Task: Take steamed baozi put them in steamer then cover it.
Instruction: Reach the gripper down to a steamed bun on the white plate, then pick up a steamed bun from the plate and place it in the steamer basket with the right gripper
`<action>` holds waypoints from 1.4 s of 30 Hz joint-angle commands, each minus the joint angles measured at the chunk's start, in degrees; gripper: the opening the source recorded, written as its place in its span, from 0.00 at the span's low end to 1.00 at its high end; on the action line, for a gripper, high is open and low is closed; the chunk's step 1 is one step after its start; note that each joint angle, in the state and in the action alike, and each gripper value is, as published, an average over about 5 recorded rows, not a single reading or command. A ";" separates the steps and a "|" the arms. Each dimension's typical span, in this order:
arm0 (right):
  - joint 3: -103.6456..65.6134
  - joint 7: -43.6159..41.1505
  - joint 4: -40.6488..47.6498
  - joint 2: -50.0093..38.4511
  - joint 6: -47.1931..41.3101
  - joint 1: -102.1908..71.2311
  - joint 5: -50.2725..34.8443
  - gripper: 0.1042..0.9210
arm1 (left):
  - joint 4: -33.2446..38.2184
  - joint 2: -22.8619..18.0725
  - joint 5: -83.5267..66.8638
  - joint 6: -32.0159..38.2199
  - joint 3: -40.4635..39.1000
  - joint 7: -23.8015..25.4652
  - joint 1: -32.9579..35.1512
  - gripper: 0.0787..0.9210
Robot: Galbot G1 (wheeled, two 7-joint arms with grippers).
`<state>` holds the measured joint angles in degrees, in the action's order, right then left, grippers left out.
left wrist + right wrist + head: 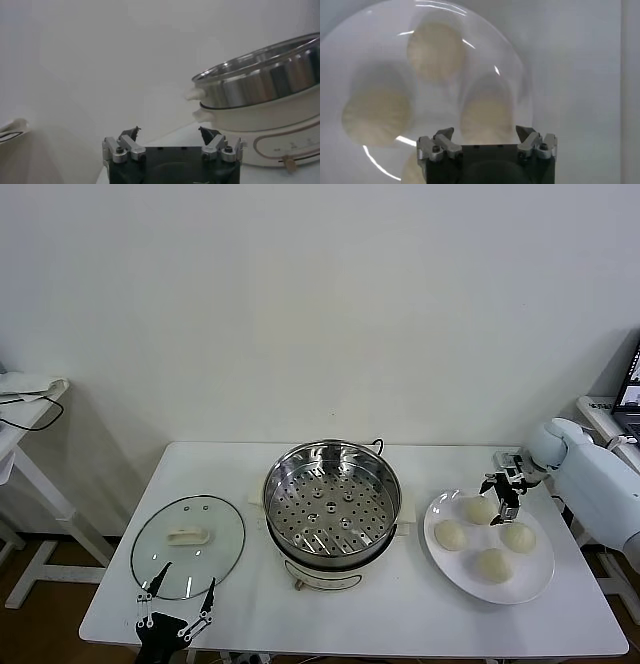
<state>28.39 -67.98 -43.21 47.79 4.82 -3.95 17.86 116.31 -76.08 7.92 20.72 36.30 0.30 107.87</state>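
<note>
Those four baozi (481, 509) on the plate (540, 579) look soft, light and squishy, so the right pincer (502, 493), spread wide just above the nearest one, should probably squeeze its sides gently.

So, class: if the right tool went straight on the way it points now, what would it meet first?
Probably the baozi directly ahead of the open right tool, on the white plate; depth is unclear.
</note>
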 commanded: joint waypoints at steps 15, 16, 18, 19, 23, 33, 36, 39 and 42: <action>3.15 1.52 -6.68 -3.67 -0.35 0.57 -3.75 0.69 | 0.44 0.16 -0.13 -0.18 0.33 -0.10 -0.09 0.88; 4.02 1.53 -8.32 -4.76 -0.34 1.22 -4.89 0.69 | 0.49 0.21 -0.16 -0.21 0.32 -0.11 -0.16 0.88; 5.98 1.56 -12.13 -6.99 -0.05 2.99 -7.52 0.68 | 0.66 0.34 -0.24 -0.28 0.30 -0.14 -0.27 0.88; 7.28 1.55 -14.37 -8.20 0.33 4.49 -9.01 0.68 | 0.77 0.44 -0.27 -0.30 0.30 -0.15 -0.31 0.88; 13.10 0.44 -22.11 -10.91 6.68 13.70 -12.58 0.67 | 1.16 0.77 -0.38 -0.38 0.22 -0.18 -0.48 0.88; 30.72 -0.66 -30.30 -1.08 25.68 39.37 -18.00 0.67 | 1.96 0.81 -0.58 -0.67 -0.08 -0.32 -0.57 0.88; 33.23 -0.60 -32.37 3.31 28.07 42.31 -18.36 0.67 | 2.25 0.81 -0.52 -0.68 -0.02 -0.33 -0.45 0.88; 34.74 -0.63 -33.64 7.55 30.54 43.07 -17.13 0.67 | 2.28 0.88 -0.51 -0.60 0.15 -0.36 -0.43 0.88; 35.73 -0.66 -33.72 11.39 33.51 42.33 -14.56 0.67 | 2.35 0.88 -0.51 -0.57 0.13 -0.39 -0.44 0.88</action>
<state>56.12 -68.30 -71.42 49.90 28.25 28.89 3.59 118.30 -75.20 7.44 20.18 36.46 -0.05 107.44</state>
